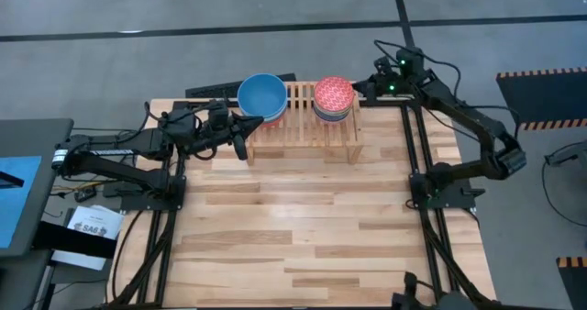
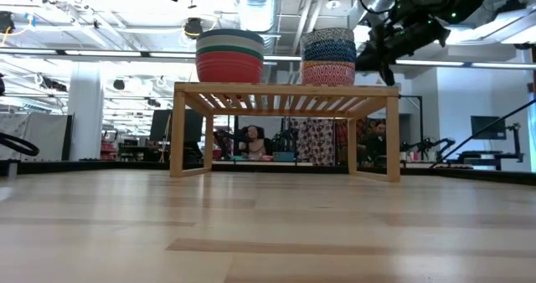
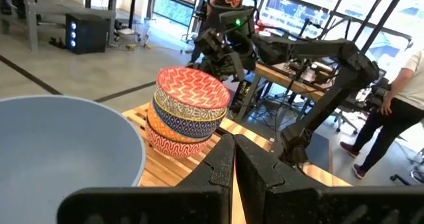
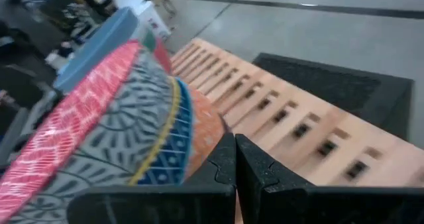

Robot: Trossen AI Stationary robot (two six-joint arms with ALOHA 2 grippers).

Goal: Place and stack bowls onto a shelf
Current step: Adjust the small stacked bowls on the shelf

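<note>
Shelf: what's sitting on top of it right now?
On the shelf stand two stacks of bowls: a plain stack topped by a blue bowl, and a patterned stack topped by a red one. Lower bowls' insides are covered.

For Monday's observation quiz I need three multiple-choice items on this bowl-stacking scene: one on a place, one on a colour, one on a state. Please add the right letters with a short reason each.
1. Where do the two bowl stacks stand?
A. on the shelf
B. on the tabletop planks
C. on the floor

2. What colour is the top bowl of the plain stack, seen from above?
A. yellow
B. blue
C. black

3. How are the left pincer's fingers?
A. spread wide
B. gripping a bowl
C. shut with nothing between them

Key:
1 A: both stacks rest on the shelf.
2 B: the plain stack is topped by a blue bowl; the patterned stack stands beside it.
3 C: the left pincer shows its fingers pressed together, empty.
</note>
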